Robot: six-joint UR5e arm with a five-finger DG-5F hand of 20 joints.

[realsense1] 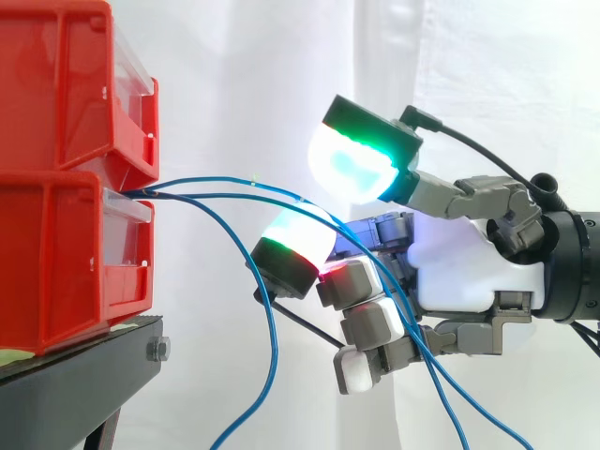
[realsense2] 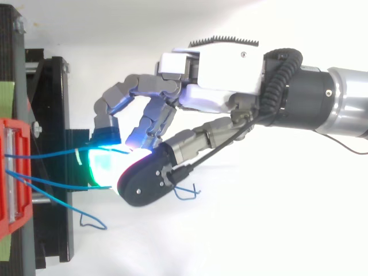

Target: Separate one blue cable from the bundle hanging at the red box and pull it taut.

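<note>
In the side view the red box [realsense1: 66, 234], two bins stacked on the black stand [realsense1: 84, 375], fills the nine o'clock side. The bundle [realsense1: 150, 190] comes out at the seam between the bins and fans toward three o'clock. One slack strand [realsense1: 272, 319] sags away to six o'clock and hangs free, well apart from the rest. The blue cable [realsense2: 52, 154] that matters runs almost level from the box and passes the hand [realsense1: 469, 272], which reaches in from three o'clock. A second strand crosses in front of the hand, and both fall toward five o'clock.

From above, the box sits at nine o'clock and the hand [realsense2: 218, 75] lies across the middle, aimed at it. The cable meets the hand at its nine o'clock tip.

I judge the separating step to be not yet done: two cables lie at the hand, and only one sags apart. Whether the hand is clamped on them or merely cradles them I cannot tell.

The cable shows a gentle arch, so it is not yet taut. The next move calls for a firm hold on a single strand, then a steady draw toward three o'clock, away from the box, without snagging the other strand draped across the hand.
</note>
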